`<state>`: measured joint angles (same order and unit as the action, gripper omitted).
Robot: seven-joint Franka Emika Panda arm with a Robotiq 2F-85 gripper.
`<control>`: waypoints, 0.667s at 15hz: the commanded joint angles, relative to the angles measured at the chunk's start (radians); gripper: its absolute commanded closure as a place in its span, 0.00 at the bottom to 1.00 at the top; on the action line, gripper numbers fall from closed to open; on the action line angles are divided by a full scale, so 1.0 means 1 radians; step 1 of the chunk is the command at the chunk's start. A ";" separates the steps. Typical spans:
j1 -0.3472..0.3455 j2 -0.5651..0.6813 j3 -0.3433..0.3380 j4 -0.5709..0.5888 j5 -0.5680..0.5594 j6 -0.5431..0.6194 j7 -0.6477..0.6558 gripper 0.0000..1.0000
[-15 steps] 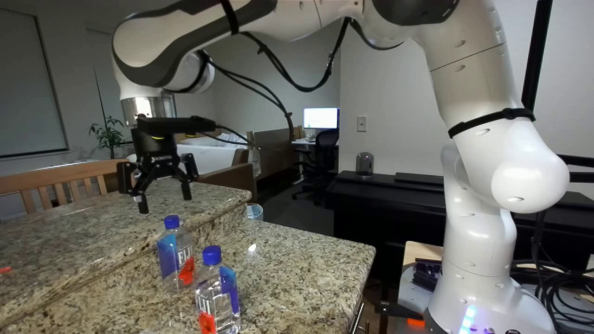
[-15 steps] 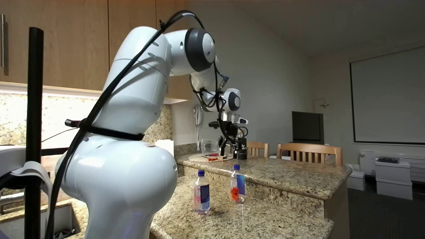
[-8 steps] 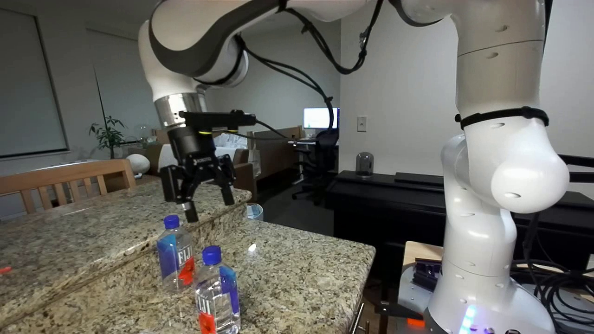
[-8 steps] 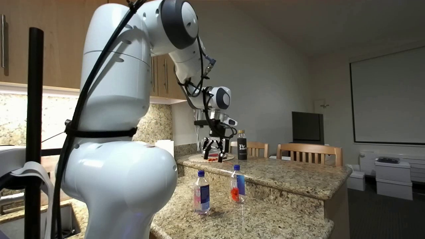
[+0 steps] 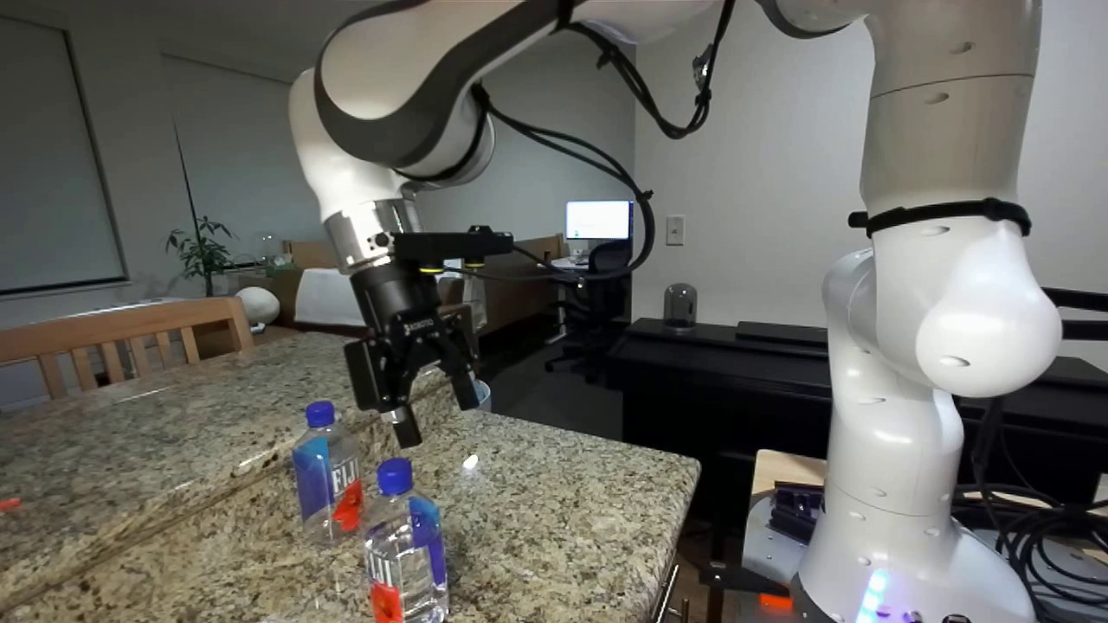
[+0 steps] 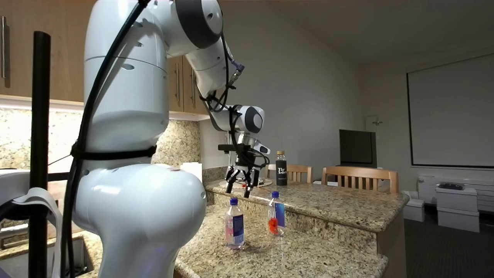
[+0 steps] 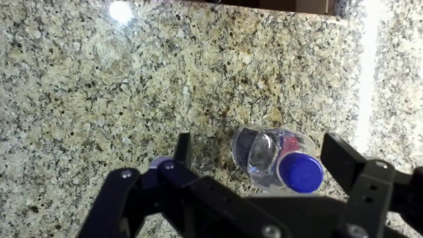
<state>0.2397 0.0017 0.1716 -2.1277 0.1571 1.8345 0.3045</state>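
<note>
Currently, the jaws stand wide apart with nothing in them. Below them, framed in their gap in the wrist view, a blue-capped water bottle (image 7: 276, 158) stands on the table (image 7: 99, 82), though the drop is hard to judge. A second bottle (image 5: 327, 476) stands lower, off to one side.

In an exterior view I had a dim left side, a glowing monitor (image 5: 597, 220) near centre and a glint (image 5: 470, 462) on the counter (image 5: 563, 515). In an exterior view, light (image 6: 63, 106) under the cabinet (image 6: 67, 50) washed out the backsplash (image 6: 61, 126) at left. My wrist view was brighter, with round glare (image 7: 120, 12) upper left, a white streak (image 7: 367, 69) at right and the gripper (image 7: 257, 140) dark and soft below.
</note>
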 commanded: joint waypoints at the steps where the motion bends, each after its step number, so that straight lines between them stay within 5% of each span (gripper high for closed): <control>1: -0.013 0.000 0.013 0.003 0.000 -0.002 0.000 0.00; 3: -0.013 0.000 0.013 0.003 0.000 -0.002 0.000 0.00; 7: 0.001 -0.032 0.028 -0.058 0.204 0.198 0.129 0.00; 10: 0.034 0.000 0.075 -0.086 0.242 0.371 0.304 0.00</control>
<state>0.2477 0.0024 0.2051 -2.1576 0.3536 2.0591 0.4599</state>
